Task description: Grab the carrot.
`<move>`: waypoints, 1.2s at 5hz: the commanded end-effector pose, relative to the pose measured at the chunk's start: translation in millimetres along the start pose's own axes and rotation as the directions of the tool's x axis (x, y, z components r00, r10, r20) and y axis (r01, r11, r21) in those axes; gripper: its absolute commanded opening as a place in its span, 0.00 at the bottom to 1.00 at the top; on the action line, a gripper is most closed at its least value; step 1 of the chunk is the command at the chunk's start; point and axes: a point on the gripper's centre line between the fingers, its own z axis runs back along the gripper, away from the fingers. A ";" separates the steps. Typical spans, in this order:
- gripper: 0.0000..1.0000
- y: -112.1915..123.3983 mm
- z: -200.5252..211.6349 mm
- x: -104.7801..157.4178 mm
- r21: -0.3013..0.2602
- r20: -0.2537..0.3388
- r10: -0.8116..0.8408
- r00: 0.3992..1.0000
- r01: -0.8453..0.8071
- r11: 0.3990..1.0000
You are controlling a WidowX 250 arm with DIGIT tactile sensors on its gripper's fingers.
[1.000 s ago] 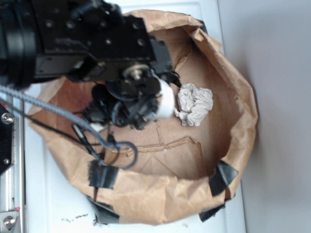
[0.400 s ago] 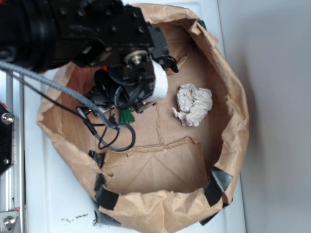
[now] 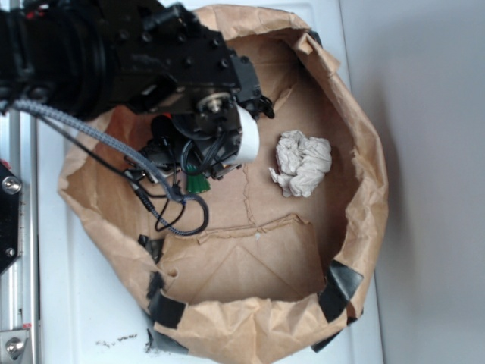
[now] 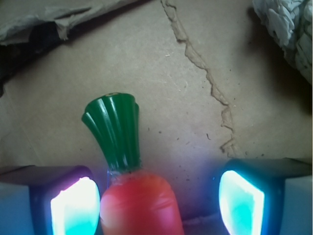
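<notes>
The carrot (image 4: 139, 203) lies on the brown paper floor, its orange body between my two fingers and its dark green stem (image 4: 115, 132) pointing away from me. My gripper (image 4: 159, 200) is open. The left pad (image 4: 76, 205) is close against the carrot and the right pad (image 4: 242, 198) stands apart from it. In the exterior view the black arm (image 3: 151, 61) covers the carrot's body, and only the green stem (image 3: 198, 183) shows below the wrist.
A crumpled white paper wad (image 3: 303, 161) lies right of the gripper and also shows at the top right of the wrist view (image 4: 288, 29). A brown paper bag wall (image 3: 371, 189) rings the floor. Black cables (image 3: 178, 216) hang below the arm.
The arm has moved up and left in the exterior view. The bag's near wall has shifted. The carrot's green stem now shows below the wrist.
</notes>
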 end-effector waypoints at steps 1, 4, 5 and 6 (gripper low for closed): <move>0.25 3.5 13.6 4.3 0.080 0.014 -0.012 1.000 0.011 0.997; 1.00 1.4 0.4 5.9 0.061 -0.034 -0.020 0.999 0.022 0.998; 1.00 1.1 -0.5 6.2 0.055 -0.032 -0.016 0.999 0.017 0.998; 0.00 1.6 1.2 5.3 0.063 -0.022 0.000 1.000 0.001 0.998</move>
